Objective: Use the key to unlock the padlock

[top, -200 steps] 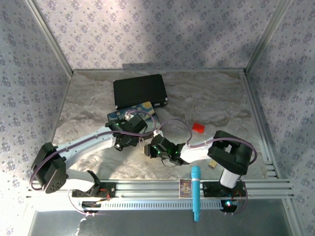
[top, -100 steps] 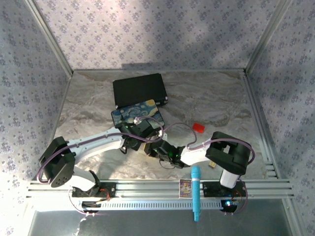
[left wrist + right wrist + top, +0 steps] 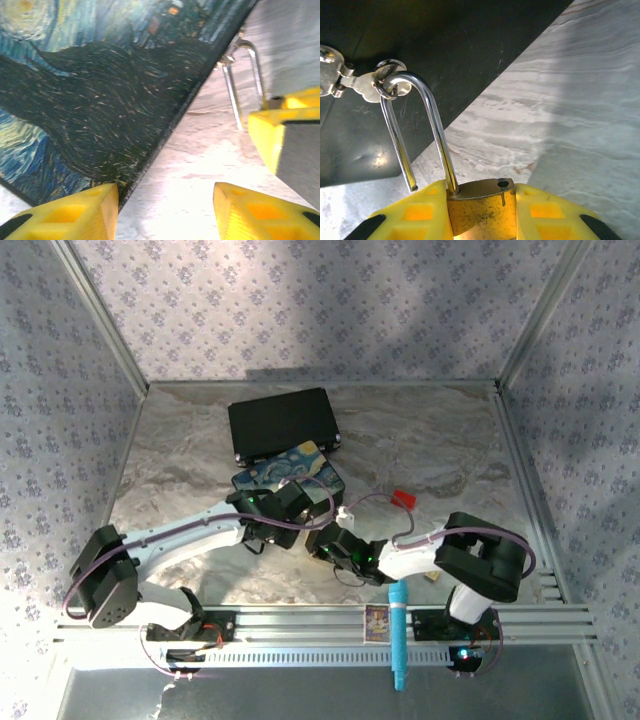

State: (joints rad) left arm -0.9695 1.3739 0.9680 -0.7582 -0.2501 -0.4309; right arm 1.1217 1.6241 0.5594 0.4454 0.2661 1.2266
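Two yellow R gripper (image 3: pixel 480 194) jaws pinch scuffed brass padlock (image 3: pixel 478 210), chrome U-shackle (image 3: pixel 441 142).

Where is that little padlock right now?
Right wrist view, bottom centre: the padlock is clamped in the right gripper, its shackle pointing up toward the painted box.
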